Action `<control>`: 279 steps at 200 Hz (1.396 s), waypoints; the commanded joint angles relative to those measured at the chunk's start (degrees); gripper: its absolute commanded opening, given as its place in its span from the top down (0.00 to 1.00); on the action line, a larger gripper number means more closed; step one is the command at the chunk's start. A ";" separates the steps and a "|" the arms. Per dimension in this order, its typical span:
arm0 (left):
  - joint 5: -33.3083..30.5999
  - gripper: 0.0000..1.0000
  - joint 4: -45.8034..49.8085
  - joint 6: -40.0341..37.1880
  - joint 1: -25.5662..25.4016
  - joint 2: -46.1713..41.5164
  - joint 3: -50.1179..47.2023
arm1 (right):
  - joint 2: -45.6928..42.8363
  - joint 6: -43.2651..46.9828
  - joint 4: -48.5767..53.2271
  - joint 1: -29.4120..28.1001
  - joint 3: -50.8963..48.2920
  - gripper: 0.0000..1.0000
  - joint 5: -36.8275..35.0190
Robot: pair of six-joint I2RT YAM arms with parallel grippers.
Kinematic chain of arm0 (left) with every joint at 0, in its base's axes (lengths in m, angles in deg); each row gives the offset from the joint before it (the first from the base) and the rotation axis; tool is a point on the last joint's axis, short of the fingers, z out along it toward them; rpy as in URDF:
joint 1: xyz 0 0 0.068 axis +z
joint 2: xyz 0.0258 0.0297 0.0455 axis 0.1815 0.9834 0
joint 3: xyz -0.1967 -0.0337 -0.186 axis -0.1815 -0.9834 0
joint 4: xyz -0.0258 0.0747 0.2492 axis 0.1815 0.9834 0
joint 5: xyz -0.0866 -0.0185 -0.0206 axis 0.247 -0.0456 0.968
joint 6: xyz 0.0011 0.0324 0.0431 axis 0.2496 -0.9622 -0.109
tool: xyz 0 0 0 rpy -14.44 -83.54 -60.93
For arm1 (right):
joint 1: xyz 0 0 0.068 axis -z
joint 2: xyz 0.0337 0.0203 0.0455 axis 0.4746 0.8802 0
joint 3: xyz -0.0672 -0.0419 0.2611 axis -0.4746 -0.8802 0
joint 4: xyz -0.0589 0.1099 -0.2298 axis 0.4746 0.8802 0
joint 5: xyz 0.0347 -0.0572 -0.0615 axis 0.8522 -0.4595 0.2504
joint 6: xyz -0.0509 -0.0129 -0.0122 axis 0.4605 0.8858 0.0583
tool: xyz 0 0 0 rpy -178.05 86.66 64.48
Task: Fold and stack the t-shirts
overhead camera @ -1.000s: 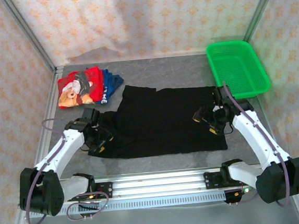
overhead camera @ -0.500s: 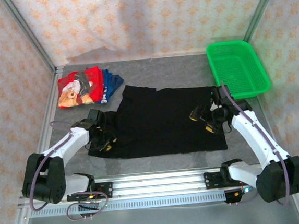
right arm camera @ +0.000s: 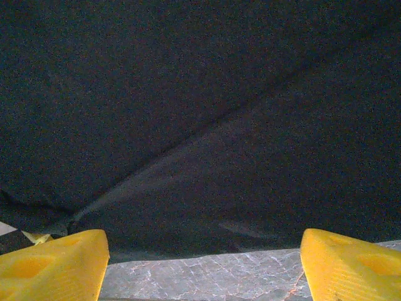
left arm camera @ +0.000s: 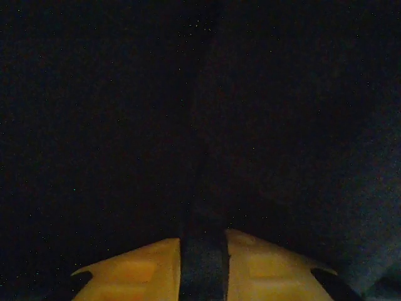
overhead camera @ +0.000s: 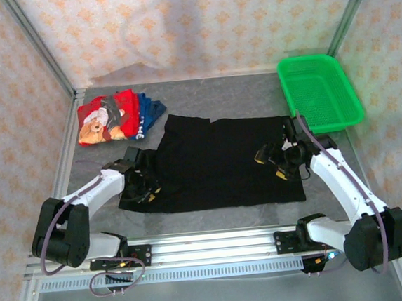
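The left gripper (left arm camera: 203, 251) pinched a ridge of the matte black t-shirt (overhead camera: 216, 164); the right gripper (right arm camera: 202, 254) gaped wide and empty above its hem on the veined grey tabletop (right arm camera: 207, 279).

A rectangular green plastic mesh basket (overhead camera: 320, 92) sits at the far right corner of the grey marbled counter (overhead camera: 231, 95), its long sides running away from the near edge. Cream cloth walls with a peach flower pattern (overhead camera: 204, 23) close in three sides, framed by slanting silver metal posts (overhead camera: 37, 46). A ribbed aluminium rail (overhead camera: 209, 245) runs along the counter's near edge.
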 commanded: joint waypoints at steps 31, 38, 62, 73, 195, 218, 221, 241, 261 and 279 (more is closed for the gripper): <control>0.17 0.95 1.24 -1.02 -0.72 0.83 2.38 | -0.48 0.36 -0.69 -0.29 -1.36 0.20 -0.55; 0.24 0.97 1.12 -1.01 -0.72 0.78 2.32 | -0.57 0.25 -0.78 -0.29 -1.45 0.20 -0.55; 0.52 1.00 1.55 -1.41 -0.79 0.64 3.74 | -0.73 0.13 -0.84 -0.28 -1.54 0.20 -0.62; 0.54 1.00 1.91 -1.80 -0.77 0.71 4.64 | -0.71 0.10 -0.86 -0.27 -1.63 0.20 -0.66; 0.25 1.00 7.97 -14.22 -3.04 18.73 28.76 | 1.39 0.08 -3.15 -0.29 -2.24 0.19 -0.47; -0.19 1.00 10.00 -16.25 -4.77 23.02 33.81 | 1.86 0.00 -3.83 -0.27 -2.83 0.19 -0.14; -0.19 1.00 10.09 -16.33 -4.88 23.41 34.37 | 1.88 -0.05 -4.02 -0.28 -2.88 0.19 0.00; -0.71 0.95 10.18 -16.37 -5.73 25.71 36.48 | 2.10 -0.11 -4.47 -0.29 -3.29 0.18 0.27; -2.15 0.75 9.85 -15.61 -5.75 26.02 38.25 | 2.05 -0.23 -4.85 -0.29 -3.54 0.18 0.48; -4.56 0.53 9.26 -14.75 -5.78 23.83 39.93 | 2.06 -0.32 -5.13 -0.24 -3.82 0.18 0.58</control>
